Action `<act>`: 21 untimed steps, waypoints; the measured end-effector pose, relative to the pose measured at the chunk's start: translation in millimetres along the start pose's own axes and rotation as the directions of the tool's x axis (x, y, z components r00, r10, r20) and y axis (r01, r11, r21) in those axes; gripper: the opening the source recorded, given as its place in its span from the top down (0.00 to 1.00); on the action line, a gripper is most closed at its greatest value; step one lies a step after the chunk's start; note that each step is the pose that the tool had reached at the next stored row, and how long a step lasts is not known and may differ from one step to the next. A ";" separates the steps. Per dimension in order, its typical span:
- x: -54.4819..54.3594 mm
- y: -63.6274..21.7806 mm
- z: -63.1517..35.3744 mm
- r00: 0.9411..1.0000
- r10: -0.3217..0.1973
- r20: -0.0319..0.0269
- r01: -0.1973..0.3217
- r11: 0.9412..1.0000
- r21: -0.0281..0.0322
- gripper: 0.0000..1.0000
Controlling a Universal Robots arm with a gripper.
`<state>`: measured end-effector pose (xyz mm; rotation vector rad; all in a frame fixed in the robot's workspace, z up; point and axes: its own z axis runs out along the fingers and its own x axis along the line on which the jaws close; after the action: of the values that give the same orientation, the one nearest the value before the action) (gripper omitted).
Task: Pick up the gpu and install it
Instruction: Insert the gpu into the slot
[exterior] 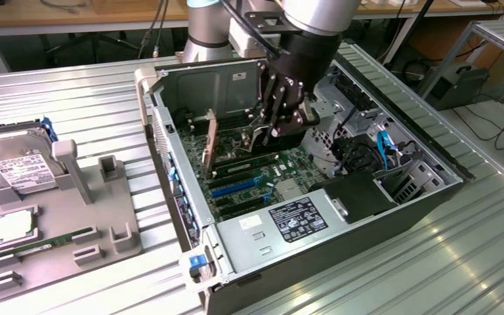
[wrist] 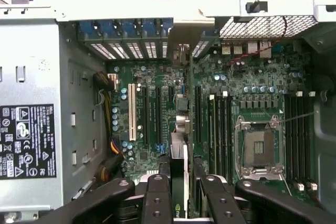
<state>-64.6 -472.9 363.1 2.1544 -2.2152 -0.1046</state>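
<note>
My gripper (wrist: 181,182) pinches the slim dark gpu card (wrist: 179,153) over the green motherboard (wrist: 152,77); black power-supply label (wrist: 26,140) illegible; ribbed metal desk (exterior: 77,98).

Open PC case (exterior: 322,269), hard drive (exterior: 20,161) — grey tray (exterior: 116,226)

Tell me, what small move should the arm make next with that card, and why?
Probably ease it straight down, slowly. The tool grips the gpu edge-on over the motherboard, running alongside the slots, with its bracket by the rear openings. Whether the card's lower edge has met a slot is hidden, so a gentle push seems safest.
</note>
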 end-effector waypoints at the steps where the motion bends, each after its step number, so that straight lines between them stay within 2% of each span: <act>1: 0.1 3.1 2.8 1.000 0.000 0.000 0.000 1.000 0.001 0.74; 3: 0.1 5.9 7.4 1.000 0.000 0.000 0.000 1.000 0.003 0.74; 8: -1.8 5.7 13.8 1.000 0.000 0.000 0.000 1.000 0.008 0.74; 17: -2.3 5.7 28.3 1.000 0.000 0.001 0.000 1.000 0.009 0.74; 21: -2.2 7.3 33.5 1.000 0.000 0.004 0.000 1.000 0.009 0.74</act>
<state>-74.5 -470.0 330.4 2.1613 -2.2219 -0.0987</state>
